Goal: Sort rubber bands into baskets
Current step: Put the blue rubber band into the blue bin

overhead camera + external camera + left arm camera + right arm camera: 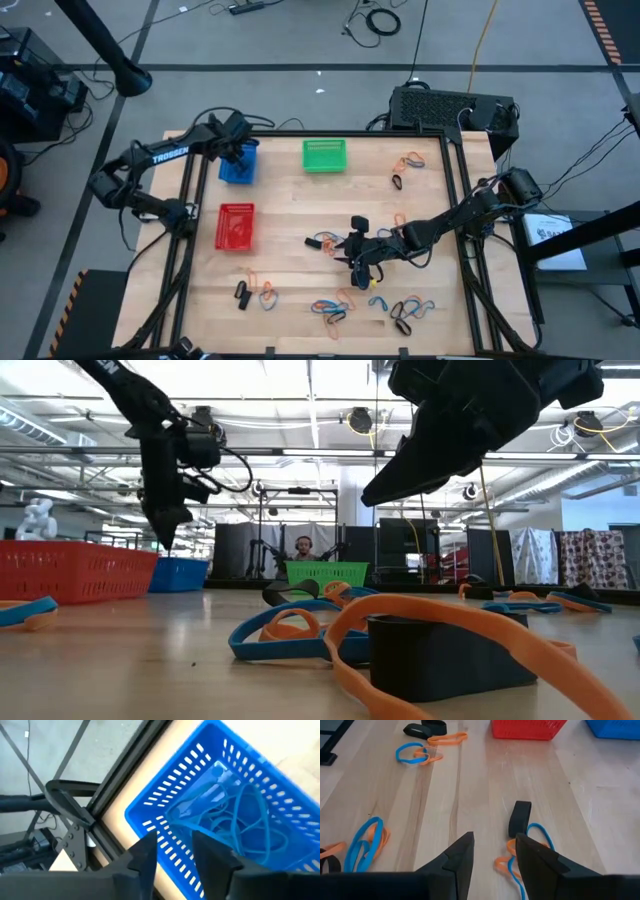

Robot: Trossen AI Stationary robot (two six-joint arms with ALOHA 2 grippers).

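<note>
Blue rubber bands [240, 822] lie in the blue basket [165, 805], one of three, under the released left gripper [172, 852]; right gripper [492, 852] open.

A pale wooden table [300, 220] with a dark metal frame carries three mesh baskets and scattered rubber bands. Taking the red basket [235, 226] as landmark: the blue basket [238, 163] stands just beyond it toward the table's far edge, and the green basket [324, 155] sits farther along that far side. A small tangle of bands [325, 241] lies out from the red basket toward the table's middle. A black band [241, 295] and blue and orange bands [266, 291] lie nearer the front edge, just below the red basket. More mixed bands [408, 311] are strewn well away along the front, and another cluster [406, 166] lies in the far corner opposite.
</note>
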